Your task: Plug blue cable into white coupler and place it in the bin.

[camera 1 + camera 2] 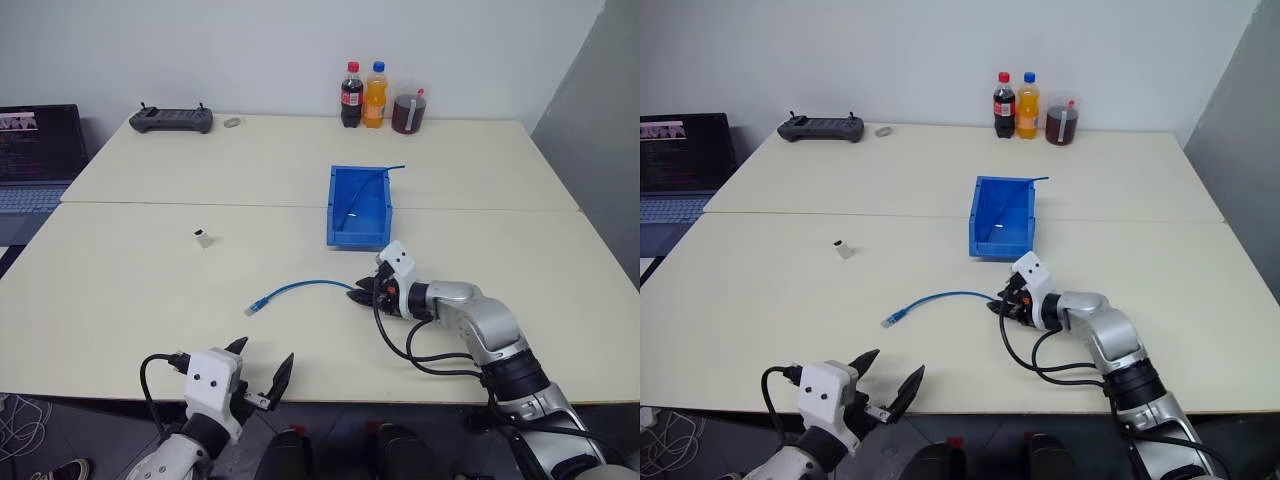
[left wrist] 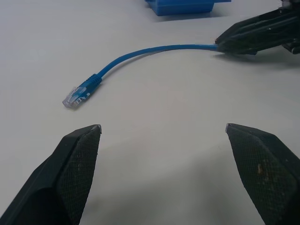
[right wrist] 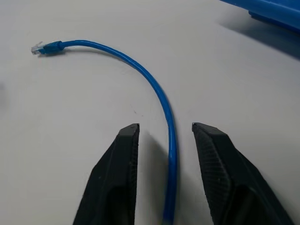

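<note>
On the pale tabletop just in front of the bin [image 1: 340, 210], the blue cable [image 1: 300, 288] lies in a loose curve, one clear plug [image 1: 255, 306] pointing back toward the robot's left and the other end running between the fingers of the right gripper [image 1: 360, 294]. From the right wrist view, those two black fingers [image 3: 117, 178] stand apart on either side of the cable with a gap to each, so the cable rests on the table, not pinched. A second thin blue cable hangs over the bin's far wall. Well apart, further left on the table, sits the white coupler [image 1: 203, 238], small and upright.

By its look the cable is light, thin and floppy; it would likely sag and swing if lifted mid-length, so a hold close behind a plug seems best for steering it into the coupler. That coupler looks light enough to skid when pushed.

Its right arm reaches forward and low, wrist angled down and leftward. Near the table's front edge the left gripper [image 1: 262, 370] hovers, fingers spread wide and holding nothing, pointing toward the free plug
</note>
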